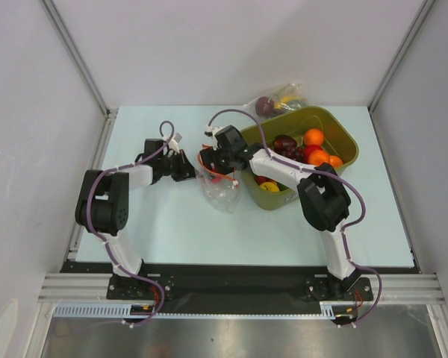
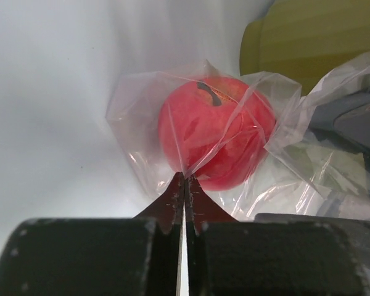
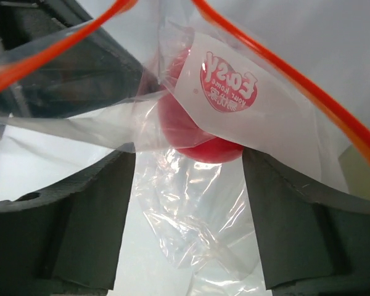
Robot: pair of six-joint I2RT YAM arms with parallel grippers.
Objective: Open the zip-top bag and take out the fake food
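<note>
Finding the zip-top bag (image 1: 222,192) lying crumpled near the middle of the pale counter (image 1: 172,231), just beside the left end of an olive-green bin (image 1: 330,114). Seeing its red-orange zip strip (image 3: 283,68) parting into two lines in the right wrist view, leaving the mouth gaping. Spotting a red apple (image 2: 216,129) sitting inside the clear film, partly hiding behind a white label (image 3: 228,86) with pink lettering. Catching the left pincer (image 2: 185,179) pinching fully closed on a fold of the bag's film, right in front of the apple. Noting the right pincer (image 3: 188,161) standing wide apart at the bag's mouth, straddling loose film and gripping nothing. Glimpsing orange fruits (image 1: 317,145) and darker ones resting in the bin, and a second clear bag (image 1: 280,98) of fruit lying just behind the bin's far rim.
</note>
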